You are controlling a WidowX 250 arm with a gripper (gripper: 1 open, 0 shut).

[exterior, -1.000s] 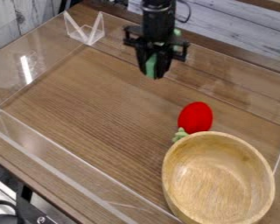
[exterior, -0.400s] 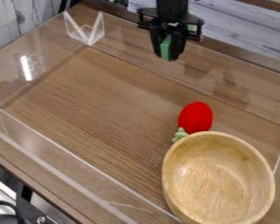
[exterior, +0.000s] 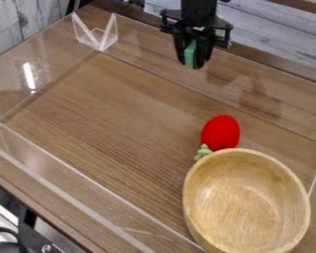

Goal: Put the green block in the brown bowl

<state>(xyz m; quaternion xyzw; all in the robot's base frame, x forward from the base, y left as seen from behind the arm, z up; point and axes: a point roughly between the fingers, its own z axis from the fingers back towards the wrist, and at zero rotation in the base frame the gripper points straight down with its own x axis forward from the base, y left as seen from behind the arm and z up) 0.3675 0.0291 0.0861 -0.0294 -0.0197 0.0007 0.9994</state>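
Observation:
At the back of the table, my gripper [exterior: 192,54] points straight down and hangs a little above the wood. Its dark fingers are shut on the green block [exterior: 190,51], which shows as a light green strip between them; most of the block is hidden. The brown bowl [exterior: 247,203], wide and of light tan wood, sits empty at the front right, well away from the gripper.
A red strawberry-like toy [exterior: 221,131] with green leaves lies against the bowl's far rim. Clear acrylic walls [exterior: 42,94] border the wooden table top. A small clear V-shaped stand [exterior: 95,32] is at the back left.
The gripper has moved toward the back and slightly right in the picture, carrying the green block with it. The bowl and the strawberry toy have stayed put.

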